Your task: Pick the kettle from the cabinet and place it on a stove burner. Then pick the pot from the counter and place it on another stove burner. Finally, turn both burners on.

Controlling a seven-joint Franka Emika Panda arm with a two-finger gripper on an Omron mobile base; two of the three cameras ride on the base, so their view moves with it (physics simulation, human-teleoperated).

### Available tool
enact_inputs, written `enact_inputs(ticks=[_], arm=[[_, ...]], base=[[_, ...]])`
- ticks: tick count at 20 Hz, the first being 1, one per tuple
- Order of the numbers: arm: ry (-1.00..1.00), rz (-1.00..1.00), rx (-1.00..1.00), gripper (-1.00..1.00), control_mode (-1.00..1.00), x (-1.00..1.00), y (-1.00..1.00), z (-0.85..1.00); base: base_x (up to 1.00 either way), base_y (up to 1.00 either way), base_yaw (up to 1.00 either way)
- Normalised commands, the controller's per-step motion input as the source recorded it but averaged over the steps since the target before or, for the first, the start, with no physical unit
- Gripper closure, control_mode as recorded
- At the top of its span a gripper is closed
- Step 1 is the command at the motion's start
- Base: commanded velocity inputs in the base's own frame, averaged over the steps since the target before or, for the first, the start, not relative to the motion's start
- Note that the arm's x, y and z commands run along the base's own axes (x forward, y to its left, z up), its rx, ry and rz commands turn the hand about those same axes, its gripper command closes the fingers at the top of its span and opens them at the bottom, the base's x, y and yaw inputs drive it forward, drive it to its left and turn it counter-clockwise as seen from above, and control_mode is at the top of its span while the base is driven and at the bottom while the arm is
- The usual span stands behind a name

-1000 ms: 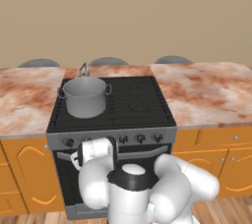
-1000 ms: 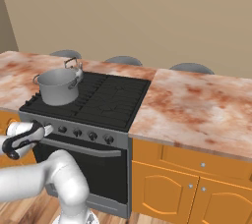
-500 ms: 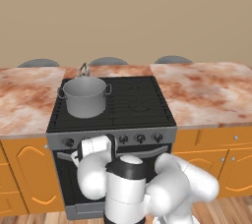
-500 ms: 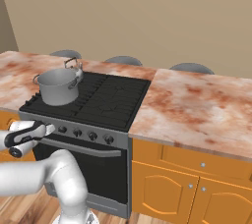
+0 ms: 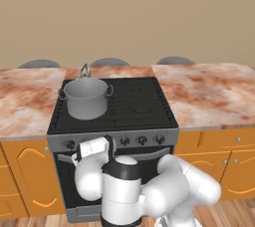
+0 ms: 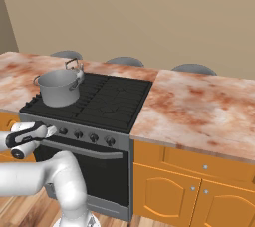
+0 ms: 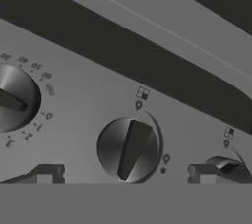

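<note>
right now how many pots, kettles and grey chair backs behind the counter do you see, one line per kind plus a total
pot: 1
kettle: 1
grey chair backs: 3
total: 5

A: Stove? 
B: pot (image 6: 60, 86) on front-left burner, kettle (image 6: 74, 66) just behind it.
A: Claw?
B: claw (image 6: 47, 131) low at left, right by the knob strip (image 6: 84, 134); can't tell its jaws.
</note>
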Motion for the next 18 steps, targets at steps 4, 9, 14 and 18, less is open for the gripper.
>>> enact_inputs(ticks=[4, 9, 14, 18], arm=[[0.0, 0.0, 0.0, -1.0, -1.0, 0.14, 0.06, -0.03], [0.0, 0.0, 0.0, -1.0, -1.0, 0.1, 0.0, 0.0], [0.0, 0.0, 0.0, -1.0, -1.0, 0.07, 0.0, 0.0], [0.0, 0.0, 0.0, -1.0, -1.0, 0.1, 0.0, -0.03]], base=[[0.0, 0.0, 0.0], [0.0, 0.0, 0.0], [0.0, 0.0, 0.0], [0.0, 0.0, 0.0]])
